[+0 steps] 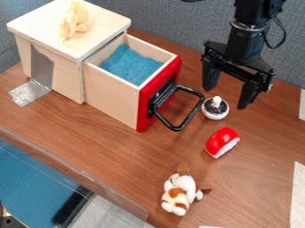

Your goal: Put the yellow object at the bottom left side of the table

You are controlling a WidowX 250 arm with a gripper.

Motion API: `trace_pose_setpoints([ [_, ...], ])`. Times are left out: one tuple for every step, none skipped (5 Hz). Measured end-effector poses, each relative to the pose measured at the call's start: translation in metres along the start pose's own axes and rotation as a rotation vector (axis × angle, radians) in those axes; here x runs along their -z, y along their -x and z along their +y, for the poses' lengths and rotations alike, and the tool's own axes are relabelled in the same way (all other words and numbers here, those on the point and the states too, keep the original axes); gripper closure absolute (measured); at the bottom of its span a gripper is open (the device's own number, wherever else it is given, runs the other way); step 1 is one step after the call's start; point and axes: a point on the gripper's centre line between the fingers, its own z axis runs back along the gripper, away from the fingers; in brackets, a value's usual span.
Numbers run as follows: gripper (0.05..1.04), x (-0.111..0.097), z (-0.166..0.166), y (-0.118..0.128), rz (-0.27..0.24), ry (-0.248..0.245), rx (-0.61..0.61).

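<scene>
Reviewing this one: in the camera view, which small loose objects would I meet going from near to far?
Brown-and-white plush toy → red-and-white piece → round white piece with a dark top and white knob → yellow object, up on the wooden box.

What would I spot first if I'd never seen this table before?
Probably the open drawer, with its bright red front and blue lining. Then the black robot hand, hanging open at the upper right. A yellow toy sits on the wooden box, upper left.
</scene>
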Motion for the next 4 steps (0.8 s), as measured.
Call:
trace_pose_setpoints([
  [0.082,0.012,0.001,0.004,0.038,-0.002,0.001],
  [0.082,-0.02,0.034,0.012,0.01,-0.001,-0.021],
  [0.082,-0.067,0.079,0.026,-0.075,-0.026,-0.063],
  [0.082,-0.086,0.106,0.037,-0.106,-0.033,-0.068],
])
